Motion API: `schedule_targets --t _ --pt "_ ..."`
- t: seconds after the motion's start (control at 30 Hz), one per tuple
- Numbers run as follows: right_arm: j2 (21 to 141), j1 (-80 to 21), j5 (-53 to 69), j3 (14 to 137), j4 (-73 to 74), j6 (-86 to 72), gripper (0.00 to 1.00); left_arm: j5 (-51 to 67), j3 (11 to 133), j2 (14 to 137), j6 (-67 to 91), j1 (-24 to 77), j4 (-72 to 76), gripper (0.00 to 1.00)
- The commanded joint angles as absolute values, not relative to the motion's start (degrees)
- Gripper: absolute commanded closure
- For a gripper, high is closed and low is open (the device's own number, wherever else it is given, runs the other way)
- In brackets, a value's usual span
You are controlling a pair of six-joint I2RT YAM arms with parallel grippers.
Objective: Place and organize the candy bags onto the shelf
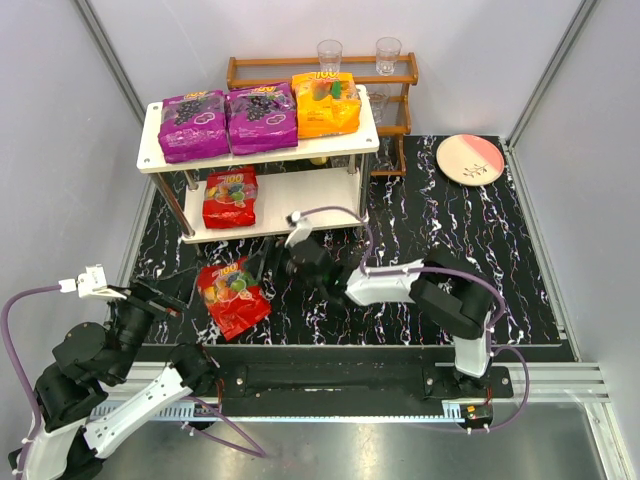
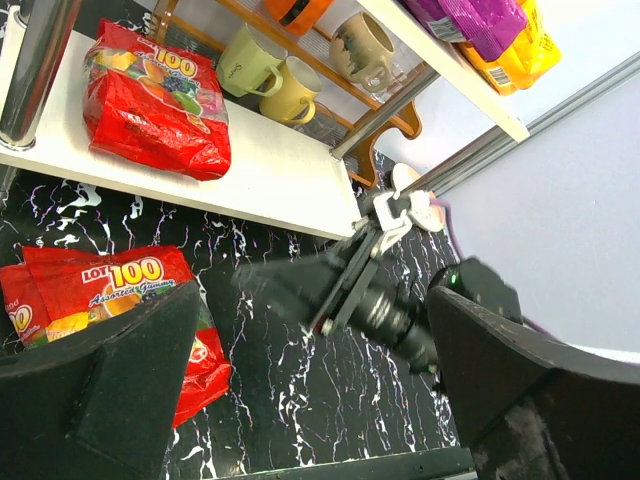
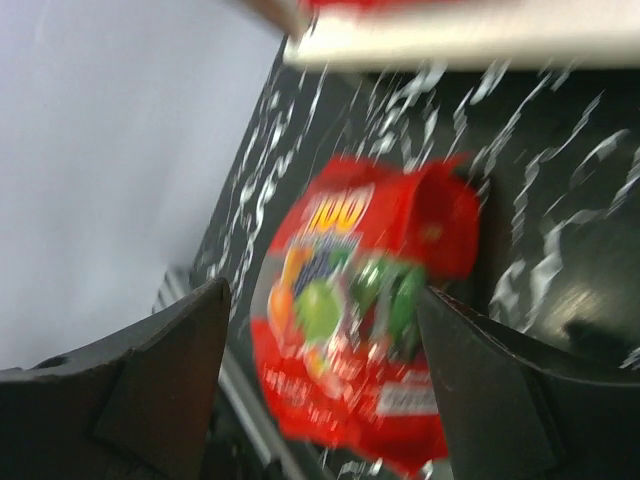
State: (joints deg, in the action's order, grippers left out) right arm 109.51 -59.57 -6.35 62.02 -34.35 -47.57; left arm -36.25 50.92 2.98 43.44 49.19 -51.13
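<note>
The white two-tier shelf [image 1: 152, 158] carries two purple candy bags [image 1: 193, 125] [image 1: 262, 115] and an orange bag [image 1: 325, 102] on its top board. One red bag [image 1: 230, 196] lies on the lower board, also in the left wrist view [image 2: 150, 100]. A second red bag [image 1: 232, 296] lies on the black marbled table in front of the shelf. My right gripper [image 1: 263, 270] is open just right of it; its wrist view shows the bag [image 3: 350, 320], blurred, between the spread fingers [image 3: 322, 300]. My left gripper [image 1: 168, 300] is open and empty, just left of that bag [image 2: 100, 300].
A brown wooden rack [image 1: 392, 80] with clear glasses and mugs [image 2: 250, 65] stands behind the shelf. A pink and white plate [image 1: 470, 159] lies at the back right. Grey walls close in both sides. My right gripper also shows in the left wrist view [image 2: 300, 285].
</note>
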Motion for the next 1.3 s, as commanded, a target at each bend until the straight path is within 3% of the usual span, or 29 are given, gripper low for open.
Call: schedule_targets --t 0.0,0.23,0.8,1.03,1.27 --pt "108.36 -64.77 -4.84 60.03 -35.59 -45.61 0.16 -36.39 52.47 3.95 43.15 49.04 -50.19 0.01" --pt "112.67 -67.06 -2.28 62.30 -34.02 -48.34 0.15 -36.47 52.73 4.13 43.59 49.04 -50.19 0.01" --pt "116.02 -68.47 -10.97 66.35 -18.82 -45.27 0.16 -36.12 52.74 3.96 43.86 49.04 -50.27 0.01" --pt "118.12 -68.55 -8.87 66.97 -20.41 -45.70 0.15 -36.21 52.56 3.78 43.86 49.04 -50.19 0.01" --pt "115.15 -69.26 -18.45 66.19 -15.90 -43.51 0.14 -36.39 52.56 3.43 43.94 49.04 -50.54 0.01"
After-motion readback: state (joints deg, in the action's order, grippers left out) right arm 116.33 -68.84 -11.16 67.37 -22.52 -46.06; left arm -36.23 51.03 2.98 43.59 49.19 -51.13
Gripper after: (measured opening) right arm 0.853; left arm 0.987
